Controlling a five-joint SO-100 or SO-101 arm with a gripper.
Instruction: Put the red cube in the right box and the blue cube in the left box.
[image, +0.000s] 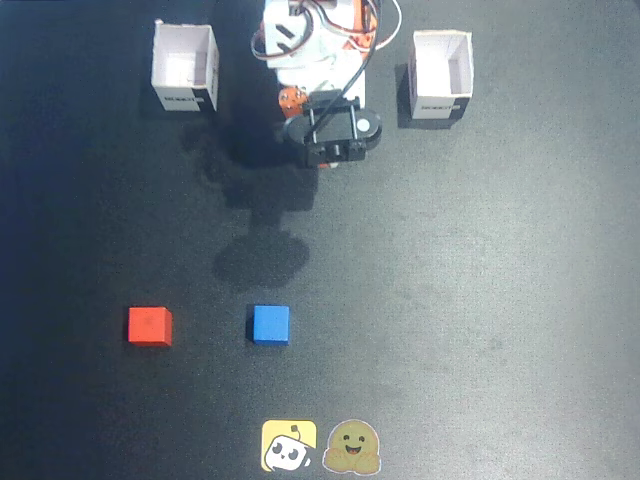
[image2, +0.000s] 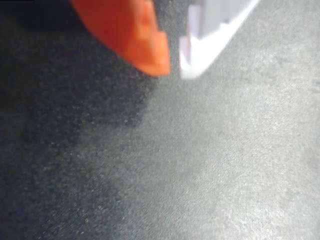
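In the fixed view the red cube (image: 150, 325) and the blue cube (image: 270, 324) sit side by side on the dark mat at the lower left, the red one further left. Two white boxes stand at the top, one at the left (image: 186, 98) and one at the right (image: 438, 105); both look empty. The arm is folded at the top centre between them, its black wrist part (image: 335, 130) covering most of the gripper. In the wrist view my gripper (image2: 174, 70) shows an orange finger (image2: 145, 45) and a white finger (image2: 210, 30) with tips nearly together, holding nothing, above bare mat.
Two small stickers, a yellow one (image: 289, 446) and a brown one (image: 352, 447), lie flat at the bottom edge of the mat. The arm's shadow (image: 260, 255) falls on the mat between the arm and the cubes.
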